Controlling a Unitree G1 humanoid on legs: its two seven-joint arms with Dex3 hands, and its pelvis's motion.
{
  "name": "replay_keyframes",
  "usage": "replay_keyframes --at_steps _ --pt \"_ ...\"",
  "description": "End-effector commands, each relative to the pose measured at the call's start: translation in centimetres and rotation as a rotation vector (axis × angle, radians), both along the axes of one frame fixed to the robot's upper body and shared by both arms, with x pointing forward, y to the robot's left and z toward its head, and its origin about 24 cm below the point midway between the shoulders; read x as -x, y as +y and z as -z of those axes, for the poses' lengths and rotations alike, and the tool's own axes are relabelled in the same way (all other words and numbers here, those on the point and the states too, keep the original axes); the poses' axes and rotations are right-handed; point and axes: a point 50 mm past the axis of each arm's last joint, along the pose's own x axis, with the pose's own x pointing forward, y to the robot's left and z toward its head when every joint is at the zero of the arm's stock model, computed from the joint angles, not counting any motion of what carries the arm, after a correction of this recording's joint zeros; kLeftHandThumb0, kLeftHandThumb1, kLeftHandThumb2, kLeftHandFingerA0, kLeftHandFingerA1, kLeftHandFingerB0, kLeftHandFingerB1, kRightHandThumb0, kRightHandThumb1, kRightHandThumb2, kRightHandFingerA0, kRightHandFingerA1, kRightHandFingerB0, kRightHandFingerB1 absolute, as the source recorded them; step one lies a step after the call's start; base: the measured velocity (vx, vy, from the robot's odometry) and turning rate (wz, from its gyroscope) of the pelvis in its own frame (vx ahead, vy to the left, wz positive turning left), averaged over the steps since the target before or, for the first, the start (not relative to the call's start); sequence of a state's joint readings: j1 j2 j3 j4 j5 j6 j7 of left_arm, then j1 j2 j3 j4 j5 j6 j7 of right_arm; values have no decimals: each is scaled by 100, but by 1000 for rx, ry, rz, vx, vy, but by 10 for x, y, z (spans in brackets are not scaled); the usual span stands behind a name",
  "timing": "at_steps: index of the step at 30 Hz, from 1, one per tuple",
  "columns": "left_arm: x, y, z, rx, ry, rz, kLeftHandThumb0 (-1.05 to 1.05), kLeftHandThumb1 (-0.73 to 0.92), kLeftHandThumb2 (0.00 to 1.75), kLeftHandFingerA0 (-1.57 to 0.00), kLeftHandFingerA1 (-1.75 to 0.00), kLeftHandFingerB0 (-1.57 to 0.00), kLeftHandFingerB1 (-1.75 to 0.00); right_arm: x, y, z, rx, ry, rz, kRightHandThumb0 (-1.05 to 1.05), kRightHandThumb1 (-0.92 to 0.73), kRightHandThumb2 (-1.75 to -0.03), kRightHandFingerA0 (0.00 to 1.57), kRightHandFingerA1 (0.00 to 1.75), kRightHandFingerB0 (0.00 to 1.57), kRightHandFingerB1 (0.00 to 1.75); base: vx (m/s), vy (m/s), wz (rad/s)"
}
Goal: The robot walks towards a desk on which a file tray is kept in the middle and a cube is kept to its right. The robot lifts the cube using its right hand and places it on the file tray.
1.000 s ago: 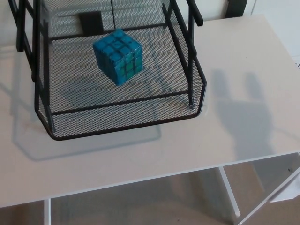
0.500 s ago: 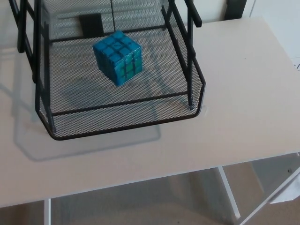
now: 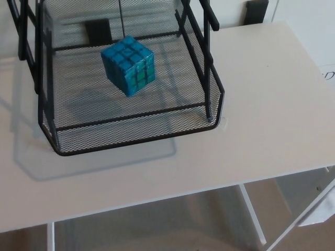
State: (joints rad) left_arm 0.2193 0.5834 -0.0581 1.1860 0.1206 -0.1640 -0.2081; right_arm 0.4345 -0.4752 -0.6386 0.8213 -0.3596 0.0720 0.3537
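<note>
A blue puzzle cube (image 3: 129,65) rests on the mesh floor of the black wire file tray (image 3: 131,133), toward the tray's back middle, tilted with one corner facing me. The tray stands on the white desk (image 3: 261,104), left of centre in the head view. Neither of my hands shows anywhere in the picture.
The desk's front edge (image 3: 157,201) runs across the lower part of the view, with white desk legs and beige floor below it. Black upright posts (image 3: 207,57) frame the tray's sides. Bare desk surface lies to the tray's right.
The hand-shaped shadow on the desk right of the tray, seen one second ago, is gone. The whole picture has shifted slightly, so the camera moved. The cube stays put in the tray.
</note>
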Motion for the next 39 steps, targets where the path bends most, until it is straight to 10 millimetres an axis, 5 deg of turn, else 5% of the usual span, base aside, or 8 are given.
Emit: replay_keyframes --at_steps 1,18,22,27,29,33,36,39 --pt "-2 6 -5 -27 5 25 -58 85 66 -42 -42 -32 -34 -8 -3 -2 -96 -61 75 -54 -41 -76 36 63 4 37 0 0 0" --pt "-8 6 -5 -25 -31 -11 -58 84 65 -42 -42 -31 -34 -19 -7 -1 -63 -47 -22 -60 -56 -58 64 61 5 34 0 0 0" --pt "-12 10 -11 -54 -284 -195 -52 79 64 -60 -52 -50 -39 -31 -3 -10 35 -327 -25 -56 -40 -77 44 62 23 47 0 0 0" --pt "-18 13 -24 -133 -756 -525 -32 71 61 -78 -65 -70 -55 -55 -6 -29 109 -827 141 -47 -53 -56 78 70 57 44 0 0 0" --pt "-53 14 -48 -169 -1183 -679 -36 72 60 -76 -95 -74 -61 -101 0 -95 278 -1161 51 -68 -47 -92 77 89 47 60 0 0 0" --pt "-145 -20 -125 69 -1796 -519 -32 68 60 -69 -63 -69 -53 -155 61 -222 311 -1677 -183 -68 -60 -59 73 56 53 42 0 0 0" --pt "-166 -172 -291 283 -2369 255 -51 70 60 -77 -79 -72 -58 -165 161 -359 331 -2307 -675 -69 -48 -85 61 54 48 49 0 0 0" --pt "-144 -221 -380 145 -2766 712 -61 79 64 -71 -83 -58 -71 -148 207 -416 520 -2571 -1009 -64 -61 -65 49 40 39 38 0 0 0"
